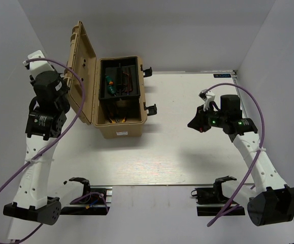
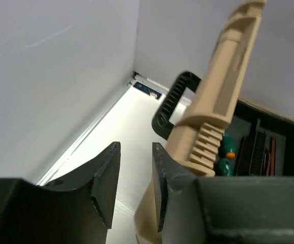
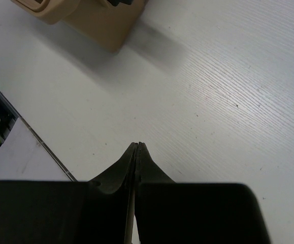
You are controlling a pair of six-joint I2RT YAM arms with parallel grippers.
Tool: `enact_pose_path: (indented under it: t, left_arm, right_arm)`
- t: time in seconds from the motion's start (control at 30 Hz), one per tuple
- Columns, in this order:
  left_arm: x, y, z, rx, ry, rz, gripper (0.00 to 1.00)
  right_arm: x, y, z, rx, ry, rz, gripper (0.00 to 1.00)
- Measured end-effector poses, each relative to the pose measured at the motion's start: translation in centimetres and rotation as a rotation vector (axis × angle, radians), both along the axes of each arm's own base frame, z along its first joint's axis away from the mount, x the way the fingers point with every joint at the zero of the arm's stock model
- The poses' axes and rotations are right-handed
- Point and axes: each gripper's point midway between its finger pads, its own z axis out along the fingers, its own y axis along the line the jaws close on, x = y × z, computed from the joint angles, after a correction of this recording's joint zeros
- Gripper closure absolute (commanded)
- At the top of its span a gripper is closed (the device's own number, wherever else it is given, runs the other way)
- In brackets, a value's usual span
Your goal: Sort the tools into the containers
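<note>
Tan toolbox (image 1: 122, 129) open, lid (image 1: 83, 66) up, green-handled screwdrivers (image 1: 109, 84) lying in its black tray (image 1: 102, 76), thin dark tools (image 1: 121, 80) beside them, perhaps hex keys, left gripper (image 2: 135, 148) part open and empty by the lid, right gripper (image 3: 137, 146) closed on nothing.

Nothing here can actually be read. The tan toolbox (image 1: 119, 127) carries a small white label (image 1: 121, 133) on its near wall, well left of the right pincer (image 1: 192, 123), but the print is too small. A blue sticker (image 1: 224, 75) (seen far beyond the left pincer (image 2: 135, 155) too) lies at the table (image 1: 187, 152) edge and is just as illegible.
</note>
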Motion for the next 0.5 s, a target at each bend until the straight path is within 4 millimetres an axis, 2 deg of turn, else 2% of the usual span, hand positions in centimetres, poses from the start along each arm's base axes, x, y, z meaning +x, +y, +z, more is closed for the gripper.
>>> enact_pose_path:
  t: [0.3,0.5]
  left_arm:
    - [-2.9,2.4,3.5,-0.020,-0.139,0.136,0.55]
    - [-3.3,3.8,3.6,0.033,-0.129,0.211,0.55]
  right_arm:
    - [-0.3,0.2,0.0,0.012,0.002,0.013,1.00]
    - [-0.5,0.0,0.2,0.016,-0.007,0.011,1.00]
